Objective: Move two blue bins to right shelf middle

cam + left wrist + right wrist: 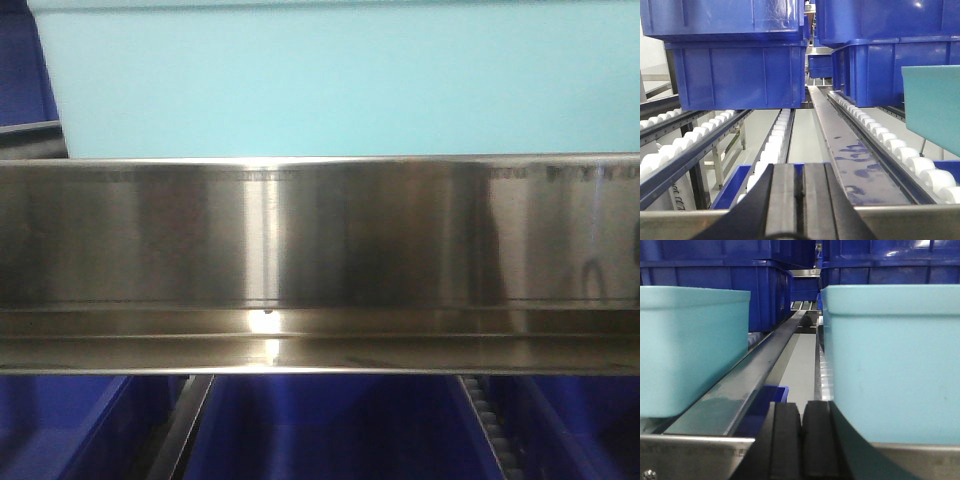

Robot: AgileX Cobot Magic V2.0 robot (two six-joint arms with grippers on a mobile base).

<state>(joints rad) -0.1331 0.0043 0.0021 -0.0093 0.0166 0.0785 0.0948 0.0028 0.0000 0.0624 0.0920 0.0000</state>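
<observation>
— Starting at the left gripper [800,172], how do its fingers stand?
— Pressed together, with only a thin seam between the two black pads and nothing held. It sits low, at the steel front bar [690,220] of a roller shelf.
— And the right gripper [801,409]?
— The same: fingers closed against each other and empty, just over a steel bar of its own.
— What lies beyond the left one?
— Rows of white rollers [775,145] run away from it, with a flat metal divider [850,155] to the right of the pads. Farther back a dark blue bin [740,75] stands in the left lane with another sitting on top of it. A second dark blue bin [880,65] stands in the right lane. Both are deep navy and glossy, with vertical ribs on the walls and a thick rim. At the right edge, nearer the camera, one corner of a pale blue bin [932,107] shows.
— And beyond the right one?
— Two bins stand side by side and apart, with a sloping metal rail [750,385] between them. The left pale blue bin [690,345] and the right pale blue bin [895,360] are turquoise-tinted, smooth-walled and matte, each with a rounded lip. The right one is just beside the fingers. More navy bins are stacked behind them.
— The front camera?
— A broad brushed-steel beam [320,260] crosses the whole picture, with a pale turquoise wall [340,80] above it and navy plastic below.
— Which shelf level is it?
— I cannot tell.
</observation>
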